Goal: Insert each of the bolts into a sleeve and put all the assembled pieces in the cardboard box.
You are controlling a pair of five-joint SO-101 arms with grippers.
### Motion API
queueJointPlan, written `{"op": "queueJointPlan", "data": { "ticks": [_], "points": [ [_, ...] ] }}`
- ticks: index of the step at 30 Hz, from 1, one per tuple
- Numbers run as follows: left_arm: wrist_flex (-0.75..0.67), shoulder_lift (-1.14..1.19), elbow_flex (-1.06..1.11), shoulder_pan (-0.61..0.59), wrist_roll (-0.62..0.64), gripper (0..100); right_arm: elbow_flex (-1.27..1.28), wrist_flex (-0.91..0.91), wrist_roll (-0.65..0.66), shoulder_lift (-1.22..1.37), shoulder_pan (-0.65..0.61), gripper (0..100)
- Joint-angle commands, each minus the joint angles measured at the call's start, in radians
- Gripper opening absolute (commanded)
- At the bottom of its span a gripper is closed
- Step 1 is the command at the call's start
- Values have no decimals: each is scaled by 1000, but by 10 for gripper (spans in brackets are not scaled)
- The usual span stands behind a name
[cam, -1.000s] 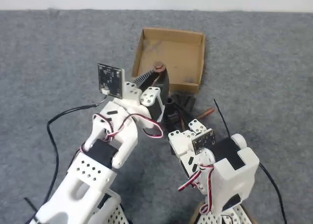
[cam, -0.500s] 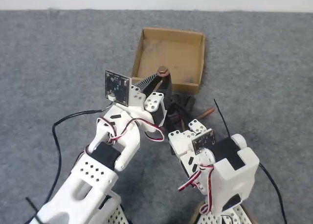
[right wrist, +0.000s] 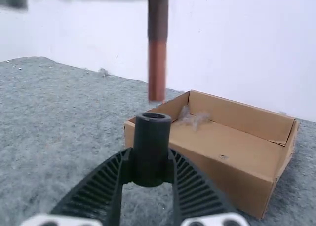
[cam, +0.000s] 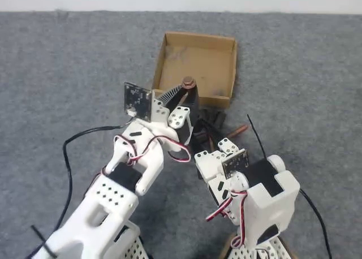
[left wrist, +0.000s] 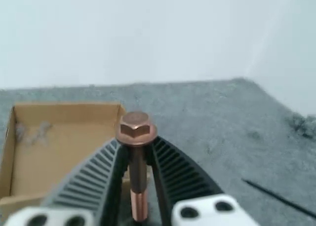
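Hovering bolt (right wrist: 157, 53) above upright sleeve (right wrist: 150, 149)

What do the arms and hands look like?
The left arm and right arm are white plastic with black motors and red, white and black wires. The left hand and right hand have black ribbed fingers on white mounts. Each wrist carries a dark circuit board.

Bright, even, diffuse light, soft faint shadows on the carpet (cam: 305, 67), wall (left wrist: 148, 28) glowing pale
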Motion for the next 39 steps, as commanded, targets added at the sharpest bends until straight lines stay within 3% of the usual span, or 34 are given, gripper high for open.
{"op": "queueJointPlan", "data": {
  "ticks": [1, 39],
  "points": [
    [-37, 41, -87, -3, -8, 11, 21, -31, -11, -41, -10, 6],
    [-34, 2, 154, 23, -9, 11, 20, -31, -11, -41, -2, 6]
  ]
}}
